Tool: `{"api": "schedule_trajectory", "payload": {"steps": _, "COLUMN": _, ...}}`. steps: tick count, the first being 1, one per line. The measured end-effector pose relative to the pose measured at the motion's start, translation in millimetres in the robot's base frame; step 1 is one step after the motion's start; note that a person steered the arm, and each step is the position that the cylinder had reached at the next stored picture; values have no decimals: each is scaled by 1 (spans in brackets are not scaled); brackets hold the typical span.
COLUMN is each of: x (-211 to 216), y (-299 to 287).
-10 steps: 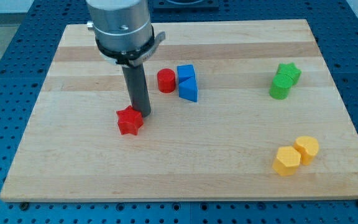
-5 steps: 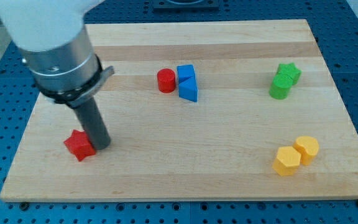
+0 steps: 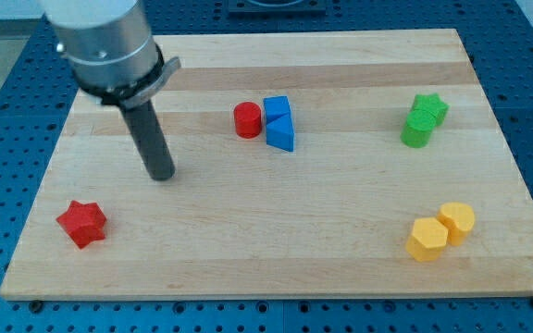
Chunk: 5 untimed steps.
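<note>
My tip (image 3: 162, 174) rests on bare wood in the left half of the board, touching no block. The red star block (image 3: 82, 223) lies below and to the left of it, near the board's lower left corner, well apart from the rod. Up and to the right of the tip stands a red cylinder (image 3: 247, 120), pressed against a blue cube (image 3: 277, 108) with a blue triangular block (image 3: 282, 135) just under the cube.
At the view's right, a green star block (image 3: 430, 106) sits against a green cylinder (image 3: 416, 131). Lower right holds a yellow hexagonal block (image 3: 427, 239) touching a yellow heart-shaped block. The wooden board (image 3: 340, 203) lies on a blue perforated table.
The red star slid from the board's middle left down to the lower left corner, pushed by the rod. The tip has since pulled back up and to the right, away from the star.
</note>
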State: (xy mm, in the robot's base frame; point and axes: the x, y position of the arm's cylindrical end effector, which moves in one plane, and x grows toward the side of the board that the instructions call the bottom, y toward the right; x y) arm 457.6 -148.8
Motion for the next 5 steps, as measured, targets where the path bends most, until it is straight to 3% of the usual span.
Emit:
{"api": "schedule_trajectory", "payload": {"steps": 3, "x": -130, "y": 46}}
{"api": "schedule_trajectory", "payload": {"steps": 5, "x": -143, "y": 100}}
